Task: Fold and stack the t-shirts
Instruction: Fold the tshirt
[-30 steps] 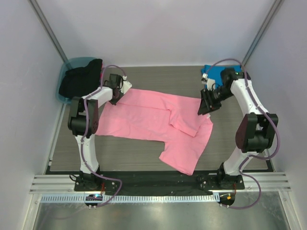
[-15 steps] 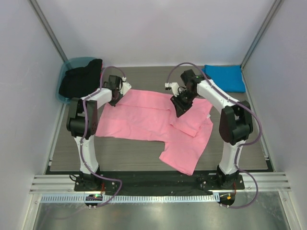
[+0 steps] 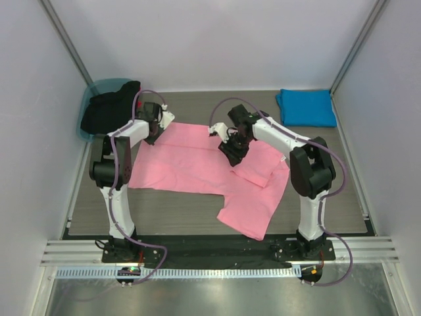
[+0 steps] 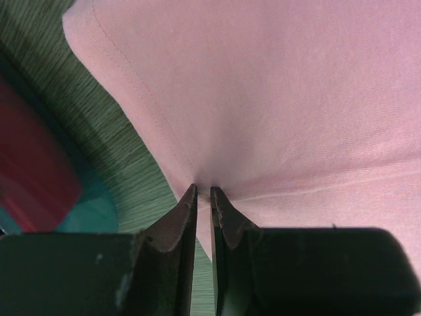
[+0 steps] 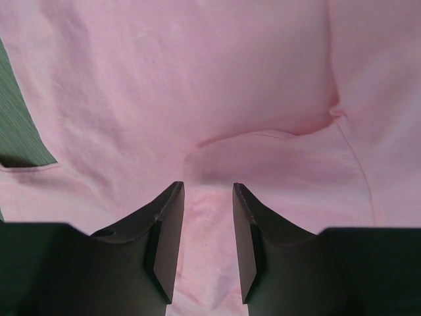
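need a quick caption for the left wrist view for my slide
Left hand pinching the edge of the pink t-shirt, which lies spread on the dark table.

Bright, even overhead light with faint shadows — both wrist views show the dark jaws crisp against the pink t-shirt (image 5: 250, 79).

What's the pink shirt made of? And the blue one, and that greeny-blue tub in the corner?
The pink shirt looks like soft, matte knit cloth: it creases and has a stitched hem. The blue shirt seems to be similar cloth, folded flat, though it's too small to be sure. The tub looks like smooth teal plastic, maybe slightly see-through.
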Tool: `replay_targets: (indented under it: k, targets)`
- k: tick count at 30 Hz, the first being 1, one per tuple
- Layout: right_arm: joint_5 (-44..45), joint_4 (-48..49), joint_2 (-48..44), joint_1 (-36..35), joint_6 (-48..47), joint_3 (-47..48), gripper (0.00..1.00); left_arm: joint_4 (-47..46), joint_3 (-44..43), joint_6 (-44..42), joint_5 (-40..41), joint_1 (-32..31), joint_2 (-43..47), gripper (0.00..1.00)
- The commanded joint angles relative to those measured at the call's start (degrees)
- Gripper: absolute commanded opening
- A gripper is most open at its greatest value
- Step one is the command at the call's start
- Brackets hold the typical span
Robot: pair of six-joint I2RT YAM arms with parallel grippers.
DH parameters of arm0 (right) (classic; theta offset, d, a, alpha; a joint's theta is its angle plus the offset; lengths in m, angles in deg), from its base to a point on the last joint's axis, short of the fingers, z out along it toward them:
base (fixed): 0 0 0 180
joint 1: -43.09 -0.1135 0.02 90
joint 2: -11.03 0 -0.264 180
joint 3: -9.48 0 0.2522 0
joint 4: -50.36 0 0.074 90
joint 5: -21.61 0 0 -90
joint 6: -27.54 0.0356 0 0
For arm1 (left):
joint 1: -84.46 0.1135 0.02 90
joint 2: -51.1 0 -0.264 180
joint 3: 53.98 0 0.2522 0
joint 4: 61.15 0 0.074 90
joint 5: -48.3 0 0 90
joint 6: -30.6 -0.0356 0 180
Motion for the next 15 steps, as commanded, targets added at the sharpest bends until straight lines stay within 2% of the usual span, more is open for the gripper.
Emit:
replay_targets:
  k: [1,15]
  targets:
    - [2.31,1.02,0.02,-1.96,-3.36,-1.17,0.42,1.19,-1.59,1.01,-0.81,0.56,-1.32,0.14]
    - [8.12,4.18,0.72,-6.53,-6.71,-4.17,0.44,1.28,-1.77,1.27,-0.90,0.56,-1.76,0.14]
